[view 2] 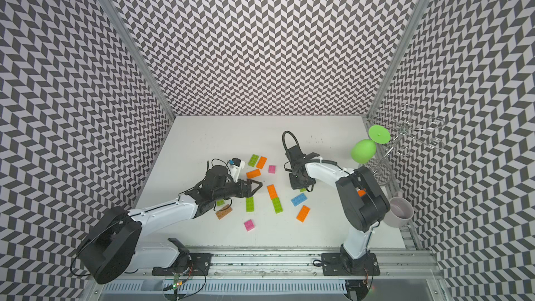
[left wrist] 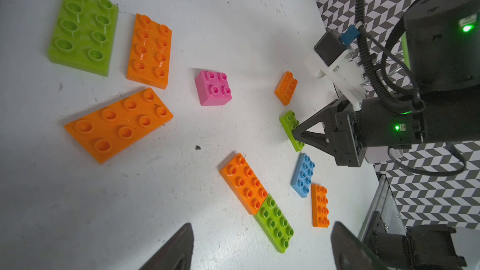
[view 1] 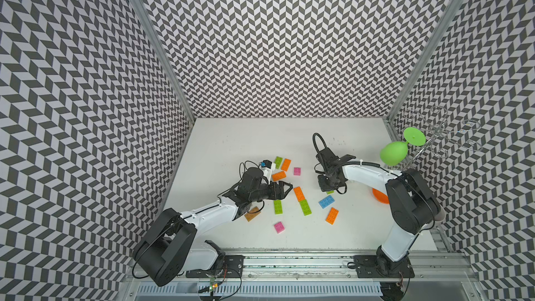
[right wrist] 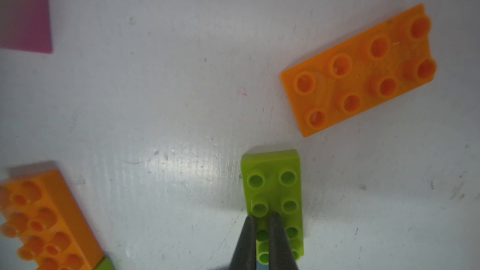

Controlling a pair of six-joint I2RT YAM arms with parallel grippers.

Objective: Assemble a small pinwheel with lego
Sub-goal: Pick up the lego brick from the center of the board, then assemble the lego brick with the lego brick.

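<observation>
The right pincer point(right wrist: 262, 216) points straight down at the white surface point(view 1: 260, 146) and is clenched almost all the way. Its two dark fingertips point(right wrist: 249, 229) sit on top of a lime green brick point(right wrist: 272, 177), with one row of the brick's bumps squeezed between them. The brick lies flat on the surface, and one end of it sticks out past the tips. In a top view only a bit of the brick point(view 1: 330, 191) peeks out from under the pincer. A blue brick point(view 1: 327, 201) lies near, at 6 o'clock from it. A long orange brick point(view 1: 299, 193) lies at 9 o'clock, touching another green brick point(view 1: 306, 207) end to end. A pink square point(view 1: 297, 171) sits at 10 o'clock. The left pincer point(view 1: 286, 189) hangs farther off at 9 o'clock, spread wide with nothing in it.
</observation>
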